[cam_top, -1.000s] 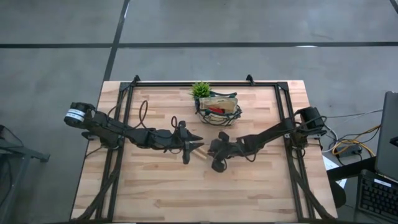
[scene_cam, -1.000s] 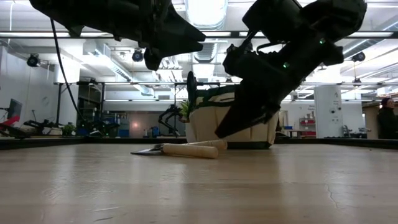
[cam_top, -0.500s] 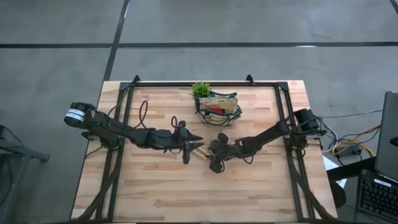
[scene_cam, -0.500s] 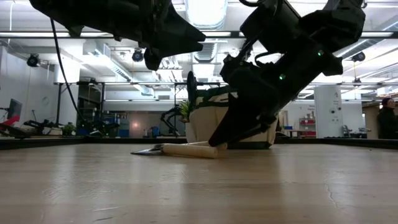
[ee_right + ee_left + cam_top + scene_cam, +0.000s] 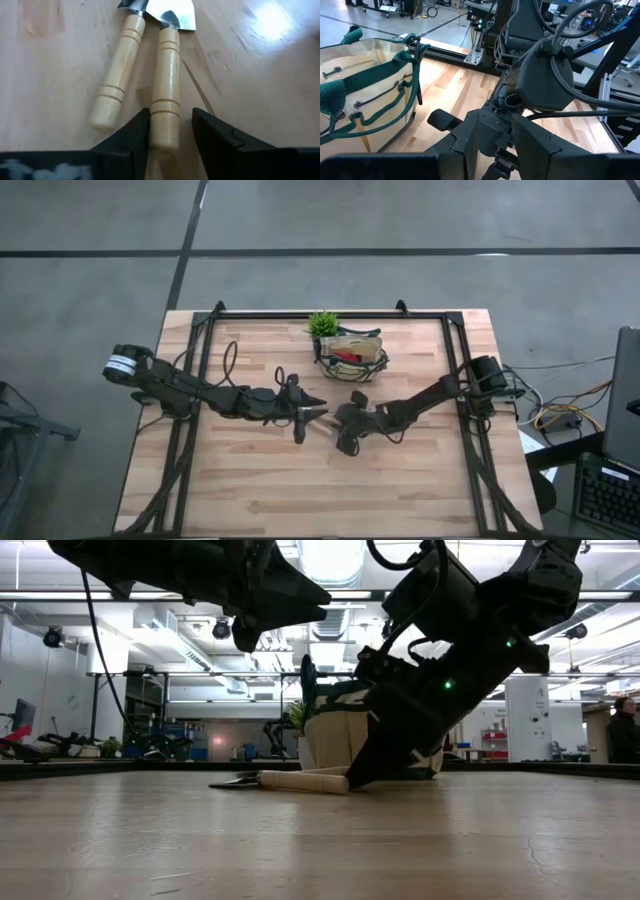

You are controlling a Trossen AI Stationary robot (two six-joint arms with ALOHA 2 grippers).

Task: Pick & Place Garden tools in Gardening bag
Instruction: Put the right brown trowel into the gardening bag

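Note:
Two wooden-handled tools lie side by side on the table (image 5: 117,75), (image 5: 165,90), their silver heads (image 5: 172,12) pointing away from my right gripper. They also show in the high view (image 5: 320,418) and the low view (image 5: 300,781). My right gripper (image 5: 171,114) is open and down at the table (image 5: 355,780), one finger on each side of one handle's free end. My left gripper (image 5: 312,408) hovers above the tools' head end (image 5: 300,595). The beige and green bag (image 5: 352,357) stands behind them, with a red lump (image 5: 345,357) inside. My right gripper's open fingers (image 5: 135,132) stand close on either side of the free end (image 5: 165,142) of one wooden handle. They slant down from the table's right and lie along the handle. I cannot tell whether they touch it. The tool lies flat on the table.
A small green plant (image 5: 322,324) stands at the bag's far left side. A black frame (image 5: 330,313) runs along the table's far edge and down both sides. The two arms meet nose to nose over the tools at mid-table.
My right gripper has gone down and a little toward the table's left edge, until its fingertips are at the table around the handle's end. The tools have stayed where they were.

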